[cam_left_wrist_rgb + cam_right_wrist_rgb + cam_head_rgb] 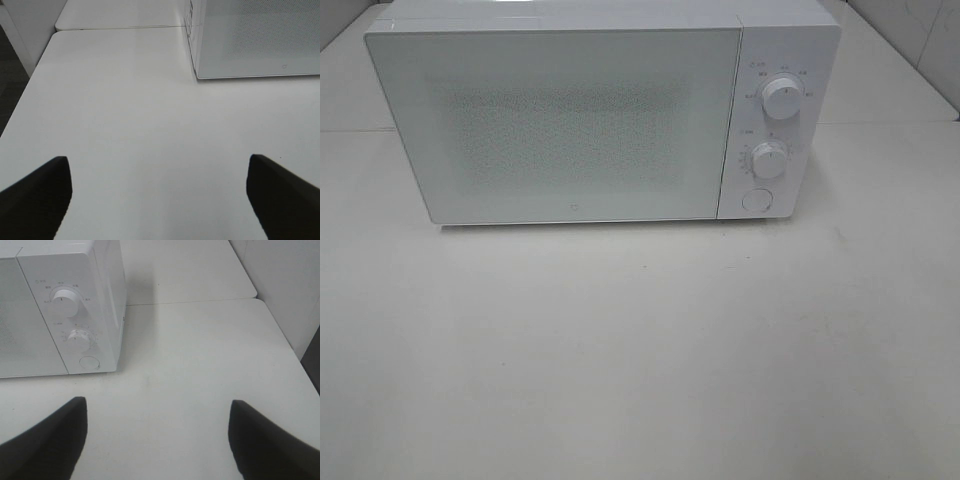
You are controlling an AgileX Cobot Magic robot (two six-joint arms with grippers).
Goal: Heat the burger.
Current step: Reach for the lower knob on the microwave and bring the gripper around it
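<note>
Hovering spread-jawed: left gripper, right gripper; microwave closed.

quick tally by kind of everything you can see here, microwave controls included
white box-shaped microwave, door shut: 1
round white dial knobs: 2
round white push button: 1
black grippers, both open: 2
total: 6

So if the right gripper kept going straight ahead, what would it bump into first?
Probably nothing soon. The right gripper, jaws open, points over bare table, and the microwave stands beside that line, not in it. If it tilts downward, the table would come first; depth is hard to judge.
</note>
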